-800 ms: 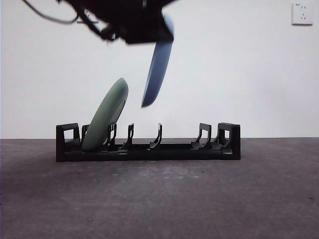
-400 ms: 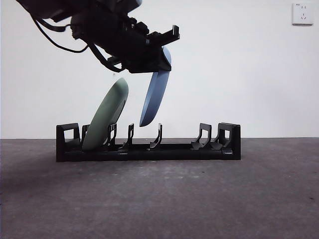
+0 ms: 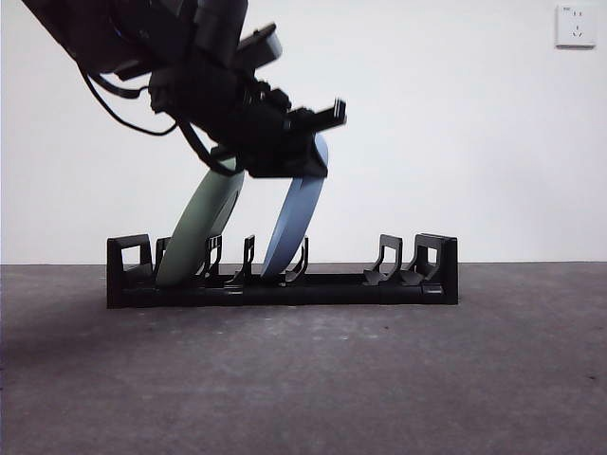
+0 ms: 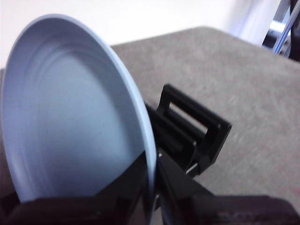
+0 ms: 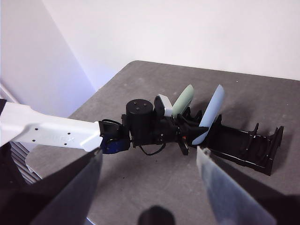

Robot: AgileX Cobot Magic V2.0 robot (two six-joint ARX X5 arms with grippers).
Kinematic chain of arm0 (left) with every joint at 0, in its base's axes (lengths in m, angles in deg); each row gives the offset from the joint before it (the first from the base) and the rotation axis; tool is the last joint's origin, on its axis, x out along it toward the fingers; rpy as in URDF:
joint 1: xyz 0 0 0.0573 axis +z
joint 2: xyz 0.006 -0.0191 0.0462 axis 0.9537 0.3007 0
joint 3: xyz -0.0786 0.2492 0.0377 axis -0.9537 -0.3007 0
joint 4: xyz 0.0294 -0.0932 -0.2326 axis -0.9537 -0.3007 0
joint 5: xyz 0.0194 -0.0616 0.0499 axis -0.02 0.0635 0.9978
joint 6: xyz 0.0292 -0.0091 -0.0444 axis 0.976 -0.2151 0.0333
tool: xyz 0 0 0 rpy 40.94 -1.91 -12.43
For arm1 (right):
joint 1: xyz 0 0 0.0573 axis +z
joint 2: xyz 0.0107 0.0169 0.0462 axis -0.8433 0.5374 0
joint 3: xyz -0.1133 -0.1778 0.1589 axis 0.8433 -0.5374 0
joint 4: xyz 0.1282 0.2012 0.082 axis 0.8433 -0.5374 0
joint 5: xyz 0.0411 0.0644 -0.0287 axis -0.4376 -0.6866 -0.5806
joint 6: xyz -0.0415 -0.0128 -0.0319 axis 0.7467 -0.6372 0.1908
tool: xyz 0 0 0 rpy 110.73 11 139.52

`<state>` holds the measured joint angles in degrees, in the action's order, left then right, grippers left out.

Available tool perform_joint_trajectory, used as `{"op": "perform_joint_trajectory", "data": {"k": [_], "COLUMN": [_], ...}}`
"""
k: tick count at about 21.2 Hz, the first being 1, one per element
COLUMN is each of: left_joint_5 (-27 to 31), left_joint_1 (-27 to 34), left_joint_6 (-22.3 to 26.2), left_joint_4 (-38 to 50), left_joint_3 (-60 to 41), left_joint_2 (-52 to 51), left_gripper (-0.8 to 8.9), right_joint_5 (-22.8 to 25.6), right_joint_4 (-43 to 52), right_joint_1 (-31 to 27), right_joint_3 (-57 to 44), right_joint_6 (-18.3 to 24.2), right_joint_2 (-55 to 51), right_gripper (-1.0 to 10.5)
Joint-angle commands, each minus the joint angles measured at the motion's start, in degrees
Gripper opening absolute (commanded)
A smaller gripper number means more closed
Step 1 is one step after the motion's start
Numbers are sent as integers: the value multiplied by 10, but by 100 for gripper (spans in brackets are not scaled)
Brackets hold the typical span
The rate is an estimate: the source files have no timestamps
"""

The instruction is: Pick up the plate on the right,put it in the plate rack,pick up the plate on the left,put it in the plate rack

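Two round, smooth plates stand tilted in the plate rack point(image 3: 285, 270), a long, low, black plastic rack with curved prongs on the grey, rough tabletop point(image 3: 379, 379). The green plate point(image 3: 201, 232) leans near one end. The blue plate point(image 3: 296, 223) sits in the next slot over. The left gripper point(image 3: 302, 163) has its jaws closed on the blue plate's top rim. The right gripper point(image 5: 150, 183) hangs well apart, jaws wide and holding nothing.
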<state>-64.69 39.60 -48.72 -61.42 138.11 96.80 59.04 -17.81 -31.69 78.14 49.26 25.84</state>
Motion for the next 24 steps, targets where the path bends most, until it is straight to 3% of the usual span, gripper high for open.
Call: {"op": "perform_joint_trajectory", "data": {"k": [1, 9, 18, 22, 24], "left_joint_5": [2, 32, 15, 12, 6], "left_joint_1": [3, 4, 2, 2, 2], "left_joint_6": [18, 63, 62, 41, 33], "left_joint_4": [4, -43, -58, -60, -63], "left_joint_3": [0, 0, 0, 0, 0], "left_joint_2": [9, 11, 11, 11, 11], "left_gripper": [-8, -8, 10, 179, 198], "right_joint_5": [-2, -2, -2, -2, -2], "right_joint_4": [-14, -14, -14, -14, -14], "right_joint_1": [0, 0, 0, 0, 0], "right_joint_3": [-3, -3, -3, -3, -3], "right_joint_6": [5, 7, 8, 8, 8], "right_joint_2": [-1, -1, -1, -1, -1], "right_gripper": [347, 347, 347, 347, 347]}}
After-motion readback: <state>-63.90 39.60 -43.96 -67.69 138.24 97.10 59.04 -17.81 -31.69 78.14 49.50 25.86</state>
